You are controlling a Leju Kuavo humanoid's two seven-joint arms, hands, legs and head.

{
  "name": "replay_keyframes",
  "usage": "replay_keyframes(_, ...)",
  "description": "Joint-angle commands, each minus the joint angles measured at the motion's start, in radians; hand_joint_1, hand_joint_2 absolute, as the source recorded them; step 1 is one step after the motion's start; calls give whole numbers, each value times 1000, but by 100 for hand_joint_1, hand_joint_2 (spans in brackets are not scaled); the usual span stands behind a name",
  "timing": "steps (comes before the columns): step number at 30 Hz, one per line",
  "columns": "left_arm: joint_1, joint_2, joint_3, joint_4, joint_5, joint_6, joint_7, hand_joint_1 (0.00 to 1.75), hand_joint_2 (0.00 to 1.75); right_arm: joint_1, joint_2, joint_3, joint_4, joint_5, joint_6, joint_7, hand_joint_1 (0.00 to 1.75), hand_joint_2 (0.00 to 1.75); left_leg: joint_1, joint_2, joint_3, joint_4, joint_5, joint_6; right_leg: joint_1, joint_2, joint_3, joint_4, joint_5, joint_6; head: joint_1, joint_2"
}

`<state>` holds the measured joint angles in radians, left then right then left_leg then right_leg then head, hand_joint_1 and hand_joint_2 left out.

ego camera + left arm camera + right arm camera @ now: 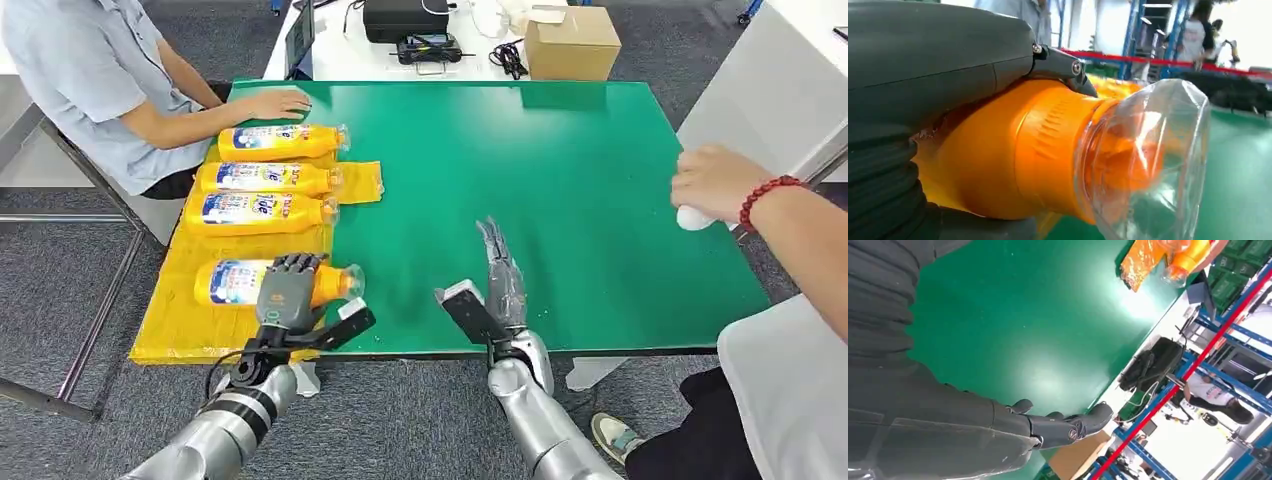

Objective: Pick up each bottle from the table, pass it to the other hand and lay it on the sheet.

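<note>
green table (560,200), yellow sheet (165,335)

The table (560,180) stood directly ahead of the robot, with the sheet (170,320) draped over its nine-o'clock side. Three bottles lay on the sheet in a column, necks toward three o'clock. A fourth bottle (235,283) was above the sheet at about ten o'clock, under the left hand (288,292), which gripped it. The other three bottles (262,178) lay just beyond it, toward eleven o'clock, close together. The right hand (500,275) was over the table's near edge at about one o'clock. A person's hand (275,103) rested behind the farthest bottle. Another person's hand (715,182) was over the table's three-o'clock edge. A cardboard box (570,42) stood on a second table (335,55) at twelve o'clock.
</note>
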<state>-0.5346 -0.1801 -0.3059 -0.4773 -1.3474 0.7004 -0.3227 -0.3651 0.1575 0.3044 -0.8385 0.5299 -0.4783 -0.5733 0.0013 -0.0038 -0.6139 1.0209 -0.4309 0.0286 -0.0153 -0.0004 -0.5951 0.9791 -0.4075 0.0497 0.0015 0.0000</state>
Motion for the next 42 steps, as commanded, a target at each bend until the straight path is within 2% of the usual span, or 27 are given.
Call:
replay_keyframes(1,-48,34,-31,157,37,-20,-26,175,175,-62,8,-31,126,-12,-13,-15,0,175,1,2,5,-1,-1,-2,1,2,4,-1,-1,-2,0,0)
replay_keyframes(5,-35,46,-31,171,64,-55,-13,175,175,-77,7,-37,166,-19,-23,-24,0,175,1,3,6,-1,-1,-2,1,3,5,-1,-1,-3,0,0)
replay_keyframes(7,-29,47,-20,178,80,-60,-3,159,175,-84,6,-43,186,-22,-32,-25,0,175,1,3,7,-2,-1,-2,1,3,6,-1,0,-3,0,0)
replay_keyframes(10,-26,47,-15,179,86,-57,-3,159,175,-88,7,-44,194,-22,-35,-28,0,175,0,3,8,-2,-1,-2,0,3,6,-1,0,-2,0,0)
replay_keyframes(14,-22,47,-11,184,96,-60,0,145,175,-94,7,-46,213,-22,-42,-33,0,175,1,5,11,-2,-1,-3,1,4,8,-1,0,-3,0,0)
replay_keyframes(16,-20,42,2,184,114,-65,-3,93,175,-95,7,-48,216,-23,-46,-34,0,175,1,4,10,-2,-1,-2,1,4,8,-1,0,-3,0,0)
replay_keyframes(17,-19,36,11,182,128,-72,-6,77,175,-95,7,-49,217,-23,-48,-34,0,175,0,3,9,-2,-1,-2,0,3,7,0,0,-2,0,0)
replay_keyframes(18,-19,32,15,183,133,-78,-7,52,175,-94,6,-50,217,-22,-51,-34,0,175,0,4,11,-2,-1,-2,1,4,8,-1,0,-3,0,0)
replay_keyframes(19,-20,30,16,184,136,-85,-4,19,175,-94,7,-50,217,-23,-51,-33,0,175,0,3,10,-2,-1,-2,0,3,7,0,0,-2,0,0)
replay_keyframes(20,-21,25,18,185,134,-121,8,0,175,-93,5,-52,218,-21,-54,-30,0,175,0,3,10,-1,-1,-1,0,3,7,0,0,-1,0,0)
replay_keyframes(30,-23,35,-40,204,90,-344,113,0,175,-93,-4,-68,229,-7,-64,-22,0,175,0,2,14,-2,0,-2,0,2,13,-1,1,-3,0,0)
replay_keyframes(39,-23,38,-49,200,81,-358,124,0,175,-93,-4,-69,228,-5,-64,-22,0,175,0,3,20,-4,1,-3,0,3,18,-1,1,-3,0,0)
replay_keyframes(42,-29,38,-56,203,81,-439,155,0,175,-90,-5,-74,224,2,-70,-18,0,175,0,2,21,-2,0,-2,0,2,20,-1,0,-2,0,0)
